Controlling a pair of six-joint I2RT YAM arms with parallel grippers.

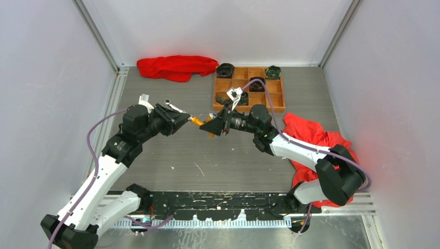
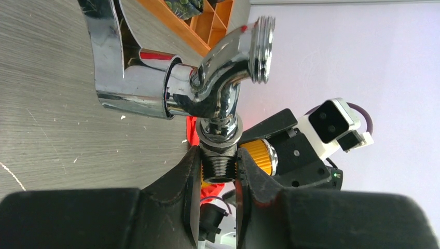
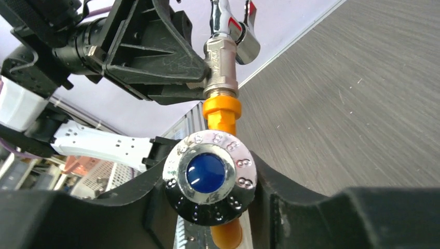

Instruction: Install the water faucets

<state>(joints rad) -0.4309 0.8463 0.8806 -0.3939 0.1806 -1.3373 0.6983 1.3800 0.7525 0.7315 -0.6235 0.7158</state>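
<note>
The shiny silver faucet [image 2: 207, 88], with its flat handle [image 2: 111, 62], is held above the table between the two arms. My left gripper [image 2: 219, 162] is shut on its dark threaded end. The orange-yellow faucet [image 3: 222, 111] joins end to end with the silver one's metal collar [image 3: 221, 67]. Its round chrome knob with a blue centre [image 3: 209, 176] sits between my right gripper's [image 3: 209, 182] fingers, which press on it from both sides. In the top view the left gripper [image 1: 184, 118] and right gripper [image 1: 205, 126] face each other closely, with an orange piece [image 1: 196, 121] between them.
An orange compartment tray [image 1: 249, 78] at the back holds dark round items [image 1: 225, 70]. One red cloth [image 1: 176, 67] lies at the back left. Another red cloth [image 1: 311, 136] lies under the right arm. Grey walls close in the table on three sides.
</note>
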